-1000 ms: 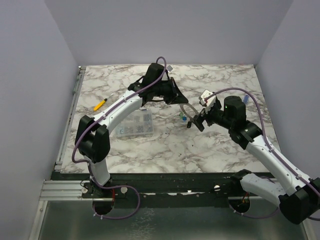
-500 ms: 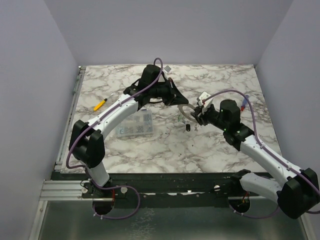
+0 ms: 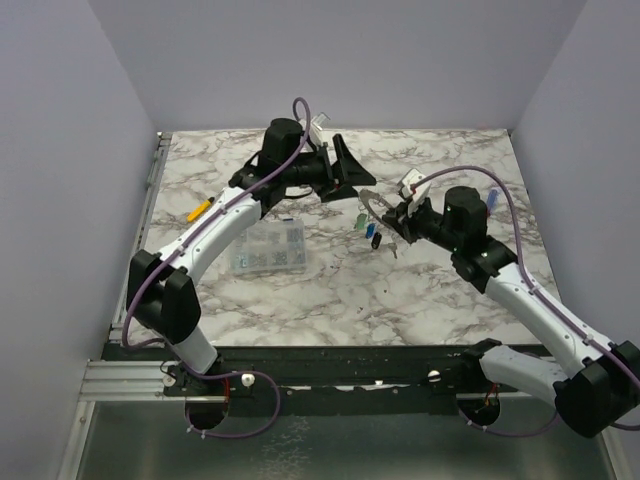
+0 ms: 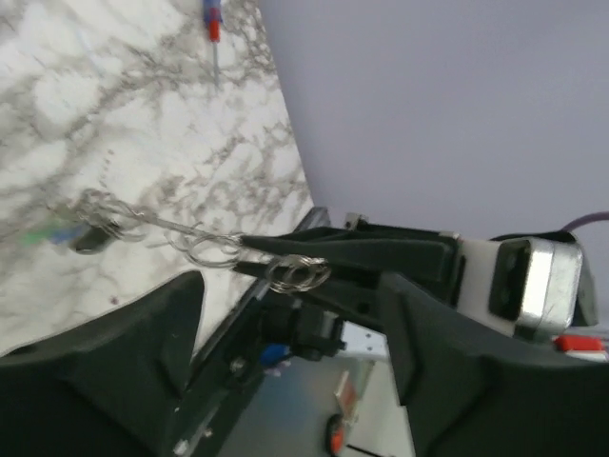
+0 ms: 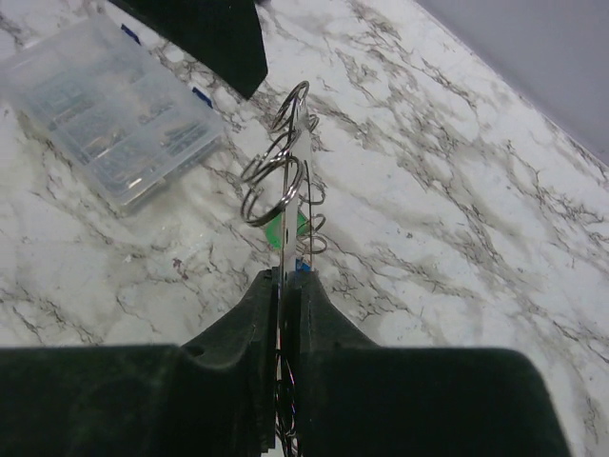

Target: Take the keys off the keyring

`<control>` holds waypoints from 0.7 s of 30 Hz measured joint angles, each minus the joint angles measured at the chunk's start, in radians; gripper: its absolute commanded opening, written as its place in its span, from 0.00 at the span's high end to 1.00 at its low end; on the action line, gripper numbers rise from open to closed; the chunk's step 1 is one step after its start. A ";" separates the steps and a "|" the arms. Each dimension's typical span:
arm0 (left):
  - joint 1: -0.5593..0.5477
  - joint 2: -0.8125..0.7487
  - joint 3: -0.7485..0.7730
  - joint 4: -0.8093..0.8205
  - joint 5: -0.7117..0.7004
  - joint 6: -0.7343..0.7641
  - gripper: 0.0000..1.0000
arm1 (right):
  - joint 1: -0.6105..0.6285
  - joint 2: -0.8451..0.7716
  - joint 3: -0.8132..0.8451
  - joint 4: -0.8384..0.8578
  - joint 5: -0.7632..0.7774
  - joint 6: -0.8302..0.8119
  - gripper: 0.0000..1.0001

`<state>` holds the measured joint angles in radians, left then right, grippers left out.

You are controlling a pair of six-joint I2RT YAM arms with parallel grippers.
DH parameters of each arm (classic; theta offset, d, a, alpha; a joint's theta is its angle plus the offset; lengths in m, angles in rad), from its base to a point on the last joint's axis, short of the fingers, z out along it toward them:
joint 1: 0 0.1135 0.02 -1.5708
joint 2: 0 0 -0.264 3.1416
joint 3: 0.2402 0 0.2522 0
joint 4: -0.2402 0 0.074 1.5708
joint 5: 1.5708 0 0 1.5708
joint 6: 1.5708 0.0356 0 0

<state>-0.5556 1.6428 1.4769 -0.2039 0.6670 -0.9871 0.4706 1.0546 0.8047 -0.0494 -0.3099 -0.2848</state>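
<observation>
Right wrist view: the right gripper point(image 5: 285, 286) has its fingers pressed together on the rim of the keyring point(image 5: 294, 143), which stands edge-on and is lifted off the table point(image 5: 457, 219). Small split rings point(image 5: 271, 190) hang on it. The keys point(image 5: 286, 228), with green and blue heads visible, dangle below these rings. Whether any key tip touches the marble cannot be determined.

The left gripper point(image 3: 347, 172) is just beside the far side of the ring. In the left wrist view its fingers point(image 4: 114, 362) are spread wide with nothing clamped between them.

Hazards from this state:
- Ring rotation. The hold is on a thin edge only, so a sideways pull from the left arm is likely to pivot or slide the ring out of the pads.
- Wrong capture. The split rings and keys are bunched together, so a closing left gripper may take a split ring or two keys at once.
- Finger contact. Both grippers work close together, so an advance along the ring risks a collision.
- Dropped key. A freed key may fall near the clear box point(image 5: 105, 119).
</observation>
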 measured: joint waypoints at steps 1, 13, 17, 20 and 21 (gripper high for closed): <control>0.016 -0.007 0.000 0.004 -0.001 0.018 0.06 | -0.001 0.000 0.016 -0.015 -0.002 0.005 0.99; 0.229 -0.234 -0.145 0.109 -0.029 0.471 0.01 | -0.013 0.014 0.270 -0.200 -0.053 0.118 0.99; 0.225 -0.257 -0.272 0.132 0.040 0.662 0.01 | -0.014 0.028 0.320 -0.237 -0.087 0.161 0.99; 0.224 -0.251 -0.362 0.140 0.111 0.779 0.04 | -0.016 0.042 0.353 -0.262 -0.132 0.192 0.99; 0.224 -0.250 -0.395 0.161 0.143 0.805 0.07 | -0.017 0.044 0.360 -0.267 -0.145 0.198 0.99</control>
<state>-0.3313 1.3930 1.0817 -0.0425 0.8101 -0.1822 0.4534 1.0988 1.1652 -0.3164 -0.4553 -0.0864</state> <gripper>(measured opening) 0.986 0.128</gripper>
